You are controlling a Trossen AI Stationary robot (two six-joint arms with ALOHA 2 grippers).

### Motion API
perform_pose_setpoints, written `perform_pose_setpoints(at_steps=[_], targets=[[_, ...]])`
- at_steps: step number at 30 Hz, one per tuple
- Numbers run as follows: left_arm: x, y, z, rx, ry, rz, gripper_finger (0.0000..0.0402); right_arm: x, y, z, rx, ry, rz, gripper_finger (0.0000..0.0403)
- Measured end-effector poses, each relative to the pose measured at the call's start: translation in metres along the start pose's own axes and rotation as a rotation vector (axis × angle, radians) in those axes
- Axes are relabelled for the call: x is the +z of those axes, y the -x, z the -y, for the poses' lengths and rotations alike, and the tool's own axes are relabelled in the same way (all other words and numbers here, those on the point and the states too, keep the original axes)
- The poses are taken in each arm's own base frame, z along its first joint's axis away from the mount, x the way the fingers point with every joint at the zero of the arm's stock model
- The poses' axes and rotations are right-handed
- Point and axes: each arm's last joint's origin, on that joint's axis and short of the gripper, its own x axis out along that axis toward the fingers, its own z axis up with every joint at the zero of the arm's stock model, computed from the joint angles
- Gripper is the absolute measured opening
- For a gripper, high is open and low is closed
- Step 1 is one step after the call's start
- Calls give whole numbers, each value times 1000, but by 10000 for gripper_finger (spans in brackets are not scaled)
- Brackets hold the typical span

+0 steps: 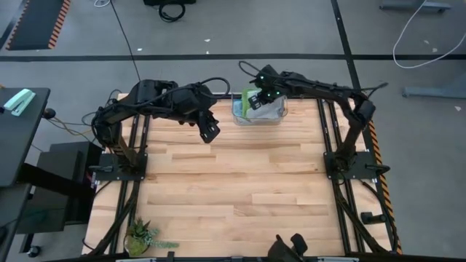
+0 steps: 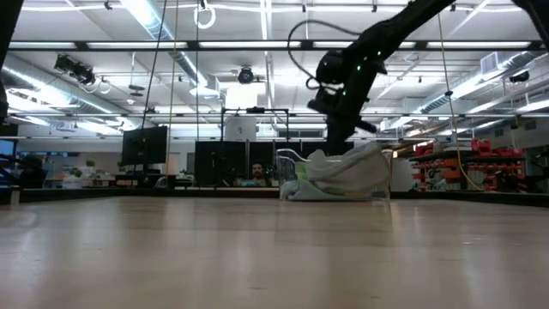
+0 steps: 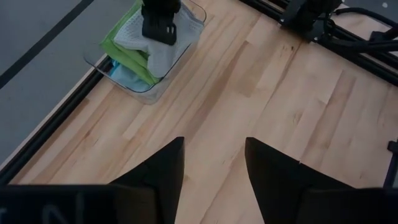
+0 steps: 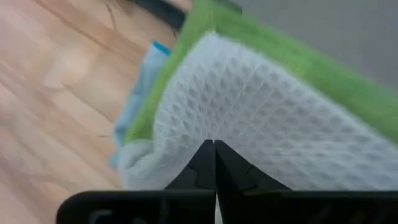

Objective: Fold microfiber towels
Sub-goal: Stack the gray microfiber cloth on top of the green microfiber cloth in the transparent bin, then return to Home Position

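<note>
None of the microfiber towels [image 3: 146, 53] looks folded yet: all lie heaped in the clear bin [image 1: 258, 110] at the tabletop's [image 1: 233, 196] far edge, the right gripper [image 4: 214, 158] pinched together on the grey towel [image 4: 261, 124], the left gripper [image 3: 214, 162] spread, empty.

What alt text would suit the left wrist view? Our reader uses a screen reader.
A clear bin of stacked towels, grey towel on top of green and blue, sits at the wooden table edge, with the right gripper down on the grey one. The left gripper, jaws open, hovers over bare wood.
</note>
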Motion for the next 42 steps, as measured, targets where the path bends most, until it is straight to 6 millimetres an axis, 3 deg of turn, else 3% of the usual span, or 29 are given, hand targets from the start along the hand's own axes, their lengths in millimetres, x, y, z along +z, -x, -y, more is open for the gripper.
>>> perform_pose_setpoints(at_steps=[9,24,33,42], targets=[[0,0,0,7,-14,4,174,1,75,-5,54,-26,183,4],[2,0,2,-10,-6,31,173,-41,188,-40,290,55,403,15],[3,0,2,-11,-1,32,180,-68,231,-47,414,83,466,12],[7,0,2,-22,14,65,178,-86,251,-55,519,79,461,15]])
